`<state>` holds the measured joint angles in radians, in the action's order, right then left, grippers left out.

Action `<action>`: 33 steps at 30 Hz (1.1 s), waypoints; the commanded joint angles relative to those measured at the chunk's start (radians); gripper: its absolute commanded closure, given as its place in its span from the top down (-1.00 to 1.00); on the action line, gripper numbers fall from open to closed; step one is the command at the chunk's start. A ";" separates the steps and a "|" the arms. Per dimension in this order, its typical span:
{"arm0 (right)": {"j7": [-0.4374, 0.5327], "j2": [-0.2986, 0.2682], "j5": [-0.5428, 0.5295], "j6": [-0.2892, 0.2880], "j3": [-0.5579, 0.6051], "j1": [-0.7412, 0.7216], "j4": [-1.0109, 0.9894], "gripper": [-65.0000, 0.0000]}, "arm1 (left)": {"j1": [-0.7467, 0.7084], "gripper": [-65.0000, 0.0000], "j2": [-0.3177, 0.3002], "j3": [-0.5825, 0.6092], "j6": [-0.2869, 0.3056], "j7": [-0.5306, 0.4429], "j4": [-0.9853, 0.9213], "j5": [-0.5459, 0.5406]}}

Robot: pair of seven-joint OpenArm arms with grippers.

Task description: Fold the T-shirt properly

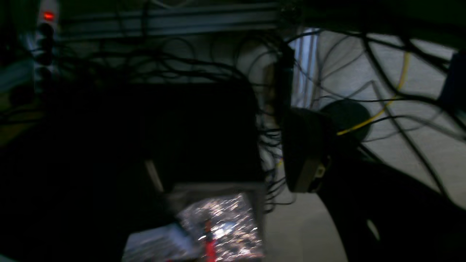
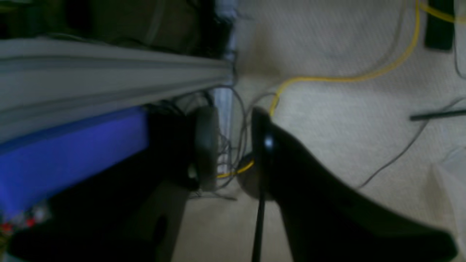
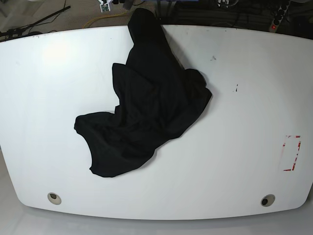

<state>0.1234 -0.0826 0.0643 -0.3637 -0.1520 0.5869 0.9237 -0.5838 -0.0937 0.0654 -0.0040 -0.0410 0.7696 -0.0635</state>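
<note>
Both pincers appear only in their own wrist views, blurred and pointed at the room below the table. Left gripper [image 1: 320,149]: one dark finger [image 1: 304,153] shows clearly, the other is lost in shadow, so how far it is spread cannot be told; nothing is seen in it. Right gripper [image 2: 229,145]: two dark fingers [image 2: 205,145] stand a narrow gap apart, parted and gripping nothing, with thin cables visible through the gap.

T-shirt [image 3: 146,105]: a plain black, crumpled heap lying left of centre on the white table [image 3: 244,98]. Its long axis runs diagonally, from a narrow end draped over the far edge down toward a broader lobe pointing at the near-left corner. A second lobe bulges toward the right.

Table: glossy white, with rounded corners, two round holes [image 3: 54,198] near the front edge, and a red-outlined rectangle [image 3: 292,152] at the right.

Room: pale carpet [image 2: 346,120] crossed by a yellow cable [image 2: 349,77] and tangled black wires [image 1: 204,69], with an aluminium rail [image 2: 109,72] and a power strip [image 1: 47,22] lit red.
</note>
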 commanded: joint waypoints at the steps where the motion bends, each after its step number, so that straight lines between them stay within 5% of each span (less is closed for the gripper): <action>1: -0.047 -0.009 -0.002 -0.005 -0.004 0.120 0.160 -0.56 | -0.120 0.21 -0.027 -0.005 -0.009 -0.001 0.150 -0.002; 12: -0.051 0.001 -0.007 -0.007 -0.004 0.404 0.532 -0.56 | -0.463 0.21 -0.056 -0.124 -0.009 -0.004 0.614 -0.003; 21: -0.090 -0.081 -0.274 -0.008 -0.004 0.617 0.797 -0.56 | -0.715 0.21 -0.051 -0.220 -0.009 -0.006 0.988 -0.003; 25: -0.092 -0.127 -0.367 -0.002 -0.036 0.684 0.895 -0.56 | -0.725 0.21 -0.053 -0.266 -0.009 -0.006 1.143 -0.003; 33: -0.092 -0.128 -0.496 -0.008 -0.179 0.663 0.992 -0.56 | -0.704 0.21 -0.056 -0.302 -0.009 -0.004 1.230 -0.003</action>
<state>0.0113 -0.2054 -0.3939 -0.3634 -0.2916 1.2568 1.8816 -1.2835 -0.1505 -0.2291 -0.0071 -0.0387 1.9839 -0.0654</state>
